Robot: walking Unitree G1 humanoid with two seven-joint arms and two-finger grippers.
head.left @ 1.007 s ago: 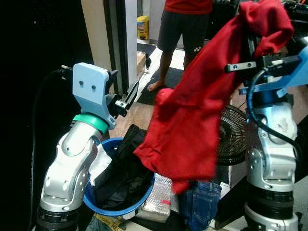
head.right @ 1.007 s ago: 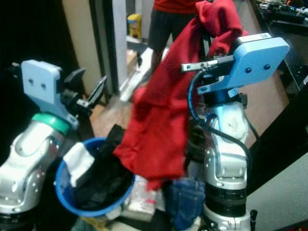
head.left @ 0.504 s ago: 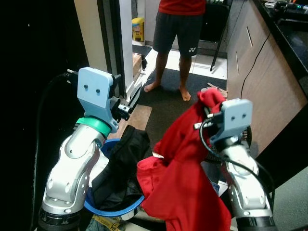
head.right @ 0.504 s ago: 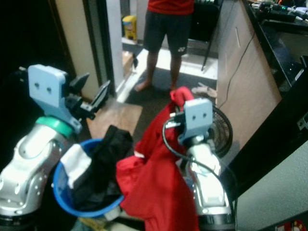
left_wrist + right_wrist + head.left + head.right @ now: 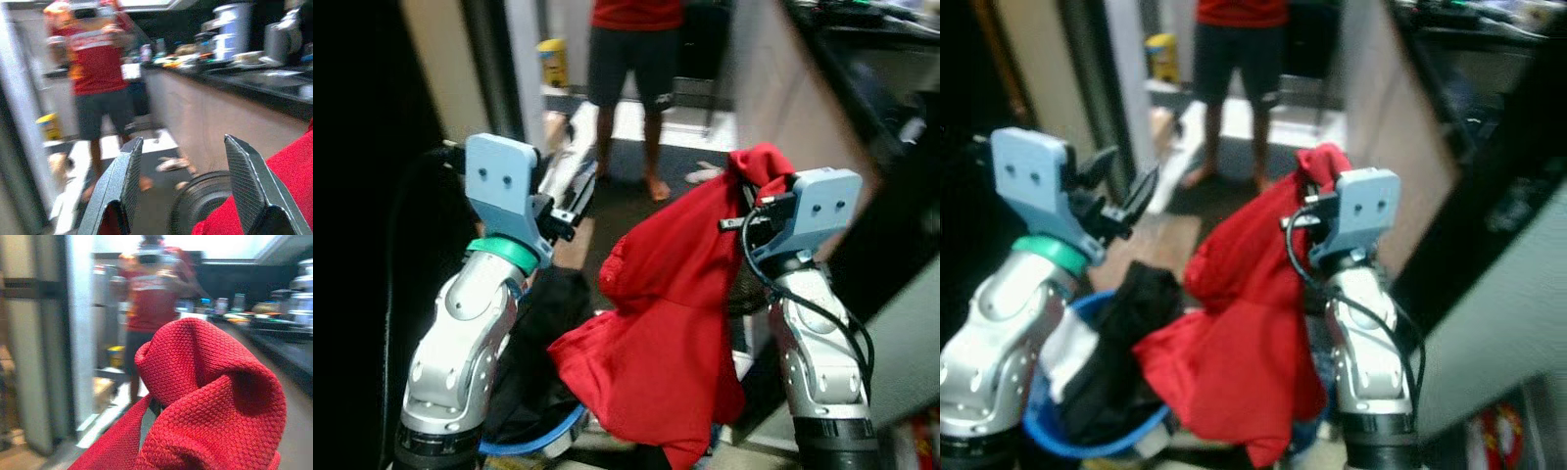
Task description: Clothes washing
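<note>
The red shirt [image 5: 666,333] is held bunched at its top by the right gripper [image 5: 752,201], fingers pinched on it, and hangs beside the blue basket [image 5: 1087,446] of dark clothes [image 5: 1121,338]. Soft, light, floppy fabric, probably best grabbed at a thick fold. The left gripper [image 5: 181,188] is spread wide, empty.

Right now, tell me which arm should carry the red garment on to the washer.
Right. The right gripper already holds the red garment bunched at its jaws, hanging free. The left gripper is open beside the blue basket.
</note>
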